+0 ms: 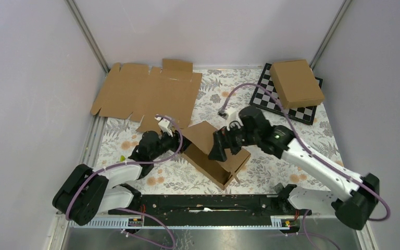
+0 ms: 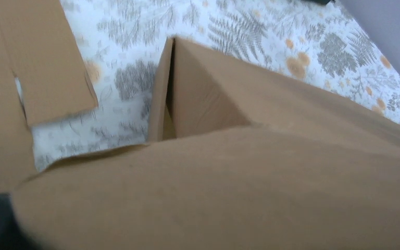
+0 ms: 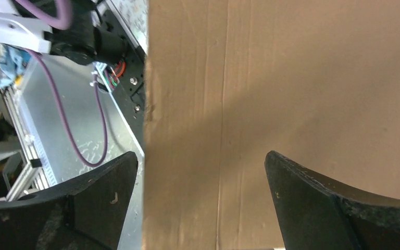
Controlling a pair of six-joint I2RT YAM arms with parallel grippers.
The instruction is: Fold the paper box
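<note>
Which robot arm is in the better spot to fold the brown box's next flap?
Probably the right. The right hand is wide open, facing a flat panel of the half-folded brown cardboard box, ready to push or pinch. The left hand sits at the box's left edge, its fingers hidden.

Your left arm (image 1: 114,197) and right arm (image 1: 312,161): black joints, white shells, purple cables (image 1: 135,163) off the base rail (image 1: 203,204), curved black fingers (image 3: 323,208).
</note>
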